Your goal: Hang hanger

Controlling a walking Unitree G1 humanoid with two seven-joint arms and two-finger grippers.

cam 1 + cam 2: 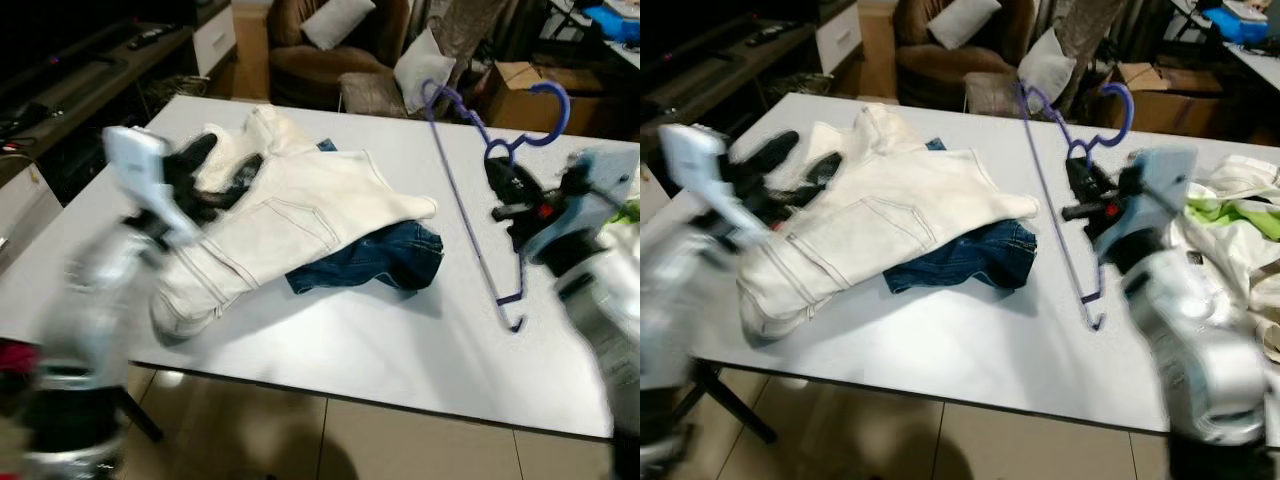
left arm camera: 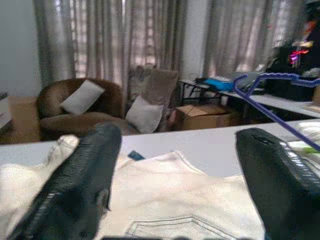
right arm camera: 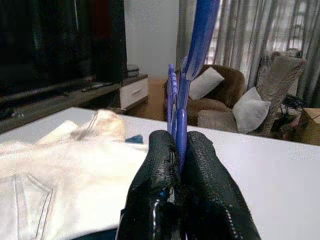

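Observation:
A thin blue hanger is held above the white table, its hook pointing up and right and its long bar slanting down toward the front. My right gripper is shut on the hanger near its neck, over the table's right side. My left gripper is open, hovering just over the white jeans at the table's left. Its two fingers stand wide apart with nothing between them. Dark blue jeans lie partly under the white ones.
More white and green clothes lie at the table's right edge. Beyond the far edge stand a brown armchair with cushions, a cardboard box and a low TV cabinet on the left. Tiled floor runs along the near edge.

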